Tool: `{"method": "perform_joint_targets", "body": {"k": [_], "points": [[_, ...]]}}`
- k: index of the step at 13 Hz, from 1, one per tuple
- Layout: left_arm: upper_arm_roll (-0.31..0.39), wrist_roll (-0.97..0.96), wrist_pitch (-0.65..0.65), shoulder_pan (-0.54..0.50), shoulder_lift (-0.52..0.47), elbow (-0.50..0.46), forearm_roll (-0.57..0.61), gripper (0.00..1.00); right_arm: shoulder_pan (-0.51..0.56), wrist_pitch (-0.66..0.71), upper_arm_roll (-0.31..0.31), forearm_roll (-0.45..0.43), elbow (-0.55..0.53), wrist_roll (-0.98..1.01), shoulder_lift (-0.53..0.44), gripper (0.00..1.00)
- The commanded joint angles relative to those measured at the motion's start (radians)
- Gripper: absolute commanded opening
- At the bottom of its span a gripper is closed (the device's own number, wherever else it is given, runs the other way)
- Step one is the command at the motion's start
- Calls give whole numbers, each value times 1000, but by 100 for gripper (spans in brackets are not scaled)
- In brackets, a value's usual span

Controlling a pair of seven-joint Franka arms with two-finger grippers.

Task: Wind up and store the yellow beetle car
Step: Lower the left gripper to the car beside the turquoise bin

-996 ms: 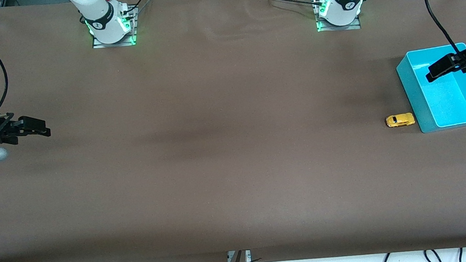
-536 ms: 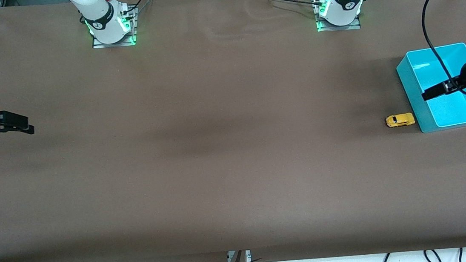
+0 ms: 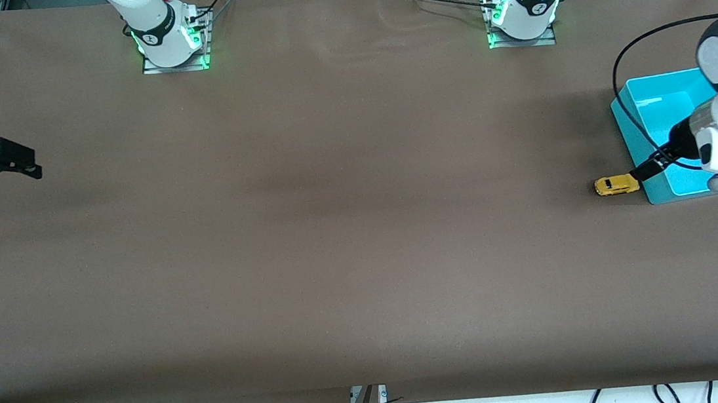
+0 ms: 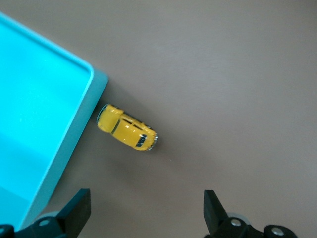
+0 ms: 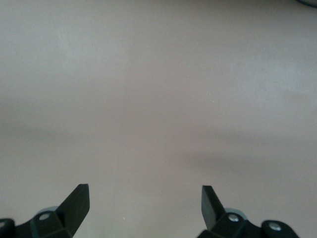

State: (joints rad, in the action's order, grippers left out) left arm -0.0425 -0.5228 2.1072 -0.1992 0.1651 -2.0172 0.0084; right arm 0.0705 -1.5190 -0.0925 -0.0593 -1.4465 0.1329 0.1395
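Note:
The yellow beetle car sits on the brown table right beside the cyan bin, at the left arm's end. In the left wrist view the car lies on its wheels next to the bin's corner. My left gripper is open and empty, over the bin's edge next to the car; its fingers stand wide apart. My right gripper is open and empty, up over bare table at the right arm's end, and is rising. Its view shows only table between the fingers.
The cyan bin's inside shows nothing in it. A black cable loops from the left arm above the bin. The table's front edge has cables below it.
My left gripper has moved from over the bin's inside down toward the car, with the arm's wrist swinging into view. My right gripper has drawn back toward the table's end.

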Motion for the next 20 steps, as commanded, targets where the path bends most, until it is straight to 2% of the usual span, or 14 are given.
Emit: {"method": "perform_joint_targets", "body": {"k": [1,3,5,8,17,19,20], "points": [[-10,-204,100,-9,-1,-89,56,100,-12,10,3,-22,-73,-15,-52,100],[-10,-374,210,-26,40,-132,67,100,-11,25,13,-16,-89,-16,-60,100],[-8,-546,276,-28,109,-127,77,100,-14,40,13,-14,-91,-76,-60,100],[-7,-765,349,-29,200,-113,163,100,-12,45,13,-13,-83,-96,-35,100],[27,-890,468,-35,274,-127,188,100,-5,40,13,-7,-63,-99,-17,100],[29,-892,484,-35,277,-129,189,94,-5,37,13,-7,-63,-99,-17,100],[39,-892,484,-35,277,-129,189,87,-5,39,14,-7,-63,-98,-15,100]]}}
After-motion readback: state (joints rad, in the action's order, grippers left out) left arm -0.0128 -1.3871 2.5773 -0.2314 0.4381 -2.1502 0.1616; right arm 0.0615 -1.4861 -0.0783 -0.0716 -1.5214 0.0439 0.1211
